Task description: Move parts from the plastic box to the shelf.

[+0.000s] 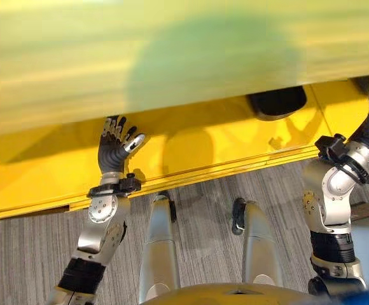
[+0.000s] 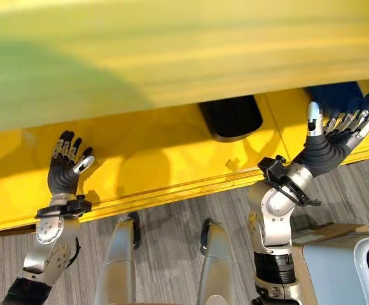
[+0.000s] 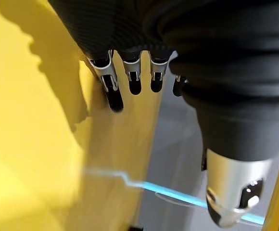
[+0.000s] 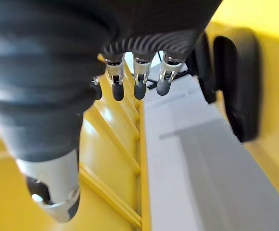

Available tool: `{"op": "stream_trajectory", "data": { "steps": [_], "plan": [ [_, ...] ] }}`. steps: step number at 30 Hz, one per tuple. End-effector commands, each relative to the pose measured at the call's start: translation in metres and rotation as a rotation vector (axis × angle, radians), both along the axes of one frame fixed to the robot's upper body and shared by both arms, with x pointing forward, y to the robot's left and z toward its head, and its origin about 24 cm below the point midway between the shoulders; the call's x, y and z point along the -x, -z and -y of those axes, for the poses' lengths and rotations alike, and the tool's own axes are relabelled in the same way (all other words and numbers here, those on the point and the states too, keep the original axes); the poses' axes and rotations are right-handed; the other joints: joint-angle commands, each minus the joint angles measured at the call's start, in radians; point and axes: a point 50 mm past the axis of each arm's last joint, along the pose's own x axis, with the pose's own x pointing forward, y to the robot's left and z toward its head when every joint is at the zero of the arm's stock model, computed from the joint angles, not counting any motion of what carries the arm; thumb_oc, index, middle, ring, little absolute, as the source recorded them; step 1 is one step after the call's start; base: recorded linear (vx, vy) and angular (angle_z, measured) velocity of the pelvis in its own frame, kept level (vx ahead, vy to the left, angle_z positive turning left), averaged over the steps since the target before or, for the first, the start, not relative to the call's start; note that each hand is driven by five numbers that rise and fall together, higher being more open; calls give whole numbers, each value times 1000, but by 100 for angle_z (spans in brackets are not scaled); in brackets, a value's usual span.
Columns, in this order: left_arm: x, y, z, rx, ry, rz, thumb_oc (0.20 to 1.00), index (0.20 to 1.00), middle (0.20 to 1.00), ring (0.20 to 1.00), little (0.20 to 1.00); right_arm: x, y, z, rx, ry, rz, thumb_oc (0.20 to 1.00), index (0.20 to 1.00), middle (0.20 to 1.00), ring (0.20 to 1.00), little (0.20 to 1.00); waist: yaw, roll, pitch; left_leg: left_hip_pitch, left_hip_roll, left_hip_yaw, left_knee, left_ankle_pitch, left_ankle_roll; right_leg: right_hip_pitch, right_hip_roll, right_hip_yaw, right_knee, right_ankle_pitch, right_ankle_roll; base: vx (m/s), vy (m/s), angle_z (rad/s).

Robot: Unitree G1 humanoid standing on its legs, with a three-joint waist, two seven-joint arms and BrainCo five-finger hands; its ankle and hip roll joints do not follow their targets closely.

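spanning the view, yellow shelf [image 1: 172, 57] over grey plank floor [image 1: 19, 254]; both hands' fingers open, empty

A shelf [image 1: 172, 63] is stretching across the far side of the scene, its lower tier standing over the floor [image 1: 197, 216] that is lying nearer the robot. A black object [image 2: 230, 119] is sitting on that tier, between the two hands. The left hand [image 1: 113, 147] is hanging over the lower tier to the left of the object, the right hand [image 2: 337, 136] to its right, both empty with fingers straight.
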Motion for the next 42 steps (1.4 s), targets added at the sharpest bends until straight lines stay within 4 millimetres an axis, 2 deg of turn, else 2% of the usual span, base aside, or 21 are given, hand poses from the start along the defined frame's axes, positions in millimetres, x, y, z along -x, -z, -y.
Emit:
{"op": "stream_trajectory", "data": {
  "steps": [1, 4, 5, 6, 8, 9, 10, 12, 17, 22, 24, 25, 26, 27, 28, 29, 30, 32, 34, 38, 42],
  "plan": [
    [2, -4, -4, -65, 16, 52, 1000, 1000, 1000, 1000, 1000, 0, 4, -14, 250, -142, -70, 1000, 1000, 1000, 1000, 1000, 7, 24, 5, 283, 31, -1, -337, 127, -18, 269, 53, -30, -220, 28, -3, 161, -75, -30],
    [3, 2, -6, -60, 8, 31, 1000, 1000, 1000, 1000, 1000, -1, 16, -13, 289, -163, -144, 1000, 1000, 1000, 1000, 1000, 4, 26, 11, 372, 45, 11, -424, 162, -18, 356, 64, -36, -301, 58, 1, 94, -39, -18],
    [5, 8, -9, -55, 0, 11, 1000, 1000, 1000, 1000, 1000, -4, 35, -13, 331, -195, -248, 1000, 1000, 1000, 1000, 1000, 3, 33, -5, 440, 62, 24, -501, 191, -21, 414, 74, -38, -375, 79, 10, 77, -7, -2],
    [5, 8, -9, -54, -1, 10, 1000, 1000, 1000, 1000, 1000, -4, 36, -13, 332, -196, -249, 1000, 1000, 1000, 1000, 1000, 4, 33, -1, 453, 64, 27, -512, 196, -22, 425, 76, -38, -385, 83, 10, 115, -17, -4],
    [9, 20, -14, -50, -18, -32, 1000, 1000, 1000, 1000, 1000, -7, 65, -16, 346, -270, -389, 1000, 1000, 1000, 1000, 1000, 3, 42, -29, 569, 98, 57, -652, 251, -31, 515, 92, -37, -497, 112, 14, 117, -24, -14],
    [10, 20, -14, -49, -19, -33, 1000, 1000, 1000, 1000, 1000, -7, 65, -16, 347, -271, -390, 1000, 1000, 1000, 1000, 1000, 5, 43, -24, 585, 100, 62, -665, 257, -31, 528, 95, -36, -507, 116, 14, 146, -47, -21],
    [14, 30, -16, -42, -31, -67, 1000, 1000, 1000, 1000, 1000, -4, 80, -14, 332, -318, -452, 1000, 1000, 1000, 1000, 1000, 3, 48, -50, 644, 112, 82, -735, 292, -47, 590, 111, -44, -583, 129, 14, 96, -49, -26],
    [25, 45, -17, -22, -26, -130, 1000, 1000, 1000, 1000, 1000, 5, 92, -10, 366, -354, -518, 1000, 1000, 1000, 1000, 1000, -3, 58, -90, 726, 134, 113, -801, 318, -60, 678, 138, -46, -662, 131, 5, 152, -109, -14],
    [32, 57, -14, 4, -17, -180, 1000, 1000, 1000, 1000, 1000, 9, 97, -8, 387, -371, -548, 1000, 1000, 1000, 1000, 1000, -4, 68, -114, 762, 156, 124, -817, 338, -69, 730, 168, -34, -709, 128, -16, 37, -106, -12],
    [34, 67, -7, 25, 8, -216, 1000, 1000, 1000, 1000, 1000, 14, 94, 1, 417, -325, -557, 1000, 1000, 1000, 1000, 1000, -13, 74, -124, 728, 172, 142, -812, 432, -93, 770, 216, -57, -808, 149, -49, -57, -137, 1],
    [34, 67, -5, 25, 17, -218, 1000, 1000, 1000, 1000, 1000, 14, 93, 2, 417, -324, -550, 1000, 1000, 1000, 1000, 1000, -19, 68, -123, 715, 169, 164, -787, 419, -82, 773, 214, -63, -816, 155, -51, -100, -96, 9],
    [33, 69, -5, 23, 26, -223, 1000, 1000, 1000, 1000, 1000, 15, 92, 4, 428, -306, -553, 1000, 1000, 1000, 1000, 1000, -32, 50, -110, 696, 160, 255, -683, 371, -66, 771, 205, -79, -825, 168, -59, -139, -112, 15],
    [32, 68, -5, 22, 26, -222, 1000, 1000, 1000, 1000, 1000, 15, 92, 4, 428, -306, -552, 1000, 1000, 1000, 1000, 1000, -31, 50, -112, 691, 160, 256, -681, 372, -64, 766, 205, -78, -825, 171, -59, -132, -114, 22],
    [33, 68, -4, 24, 30, -220, 1000, 1000, 1000, 1000, 1000, 15, 93, 3, 426, -313, -555, 1000, 1000, 1000, 1000, 1000, -27, 40, -107, 695, 131, 246, -643, 318, -49, 767, 199, -73, -831, 179, -58, -62, -27, 32],
    [31, 65, -4, 15, 28, -208, 1000, 1000, 1000, 1000, 1000, 12, 93, -1, 423, -338, -548, 1000, 1000, 1000, 1000, 1000, -2, 20, -102, 686, -28, 139, -598, 199, 3, 761, 184, -52, -834, 201, -54, -23, -34, 18],
    [27, 61, 1, 15, 40, -186, 1000, 1000, 1000, 1000, 1000, 9, 95, -6, 433, -360, -556, 1000, 1000, 1000, 1000, 1000, 23, 13, -102, 685, -172, 49, -592, 135, 41, 766, 192, -35, -834, 207, -58, 3, 7, -44],
    [23, 57, 3, 8, 46, -170, 1000, 1000, 1000, 1000, 1000, 6, 97, -8, 427, -372, -559, 1000, 1000, 1000, 1000, 1000, 28, 11, -105, 685, -231, 4, -595, 124, 61, 758, 199, -26, -827, 211, -59, 39, 17, -72],
    [20, 52, 4, 5, 50, -147, 1000, 1000, 1000, 1000, 1000, 2, 99, -14, 420, -393, -564, 1000, 1000, 1000, 1000, 1000, 38, 18, -115, 701, -297, -78, -634, 132, 88, 735, 220, -2, -817, 222, -61, 9, 35, -45],
    [21, 51, 6, 11, 56, -143, 1000, 1000, 1000, 1000, 1000, 1, 101, -16, 406, -406, -569, 1000, 1000, 1000, 1000, 1000, 31, 22, -126, 722, -283, -87, -673, 137, 95, 730, 227, 2, -817, 223, -57, 27, 59, -14],
    [23, 54, 7, -6, 79, -159, 1000, 1000, 1000, 1000, 1000, 3, 110, -19, 371, -450, -599, 1000, 1000, 1000, 1000, 1000, 24, 16, -166, 784, -264, -47, -777, 166, 108, 734, 217, 8, -820, 233, -41, 73, 140, -19],
    [21, 53, 10, -18, 96, -166, 1000, 1000, 1000, 1000, 1000, 2, 116, -24, 363, -476, -627, 1000, 1000, 1000, 1000, 1000, 20, 20, -160, 822, -258, -17, -843, 191, 124, 705, 207, 31, -760, 229, -28, 1, 107, -31]
  ]
}}
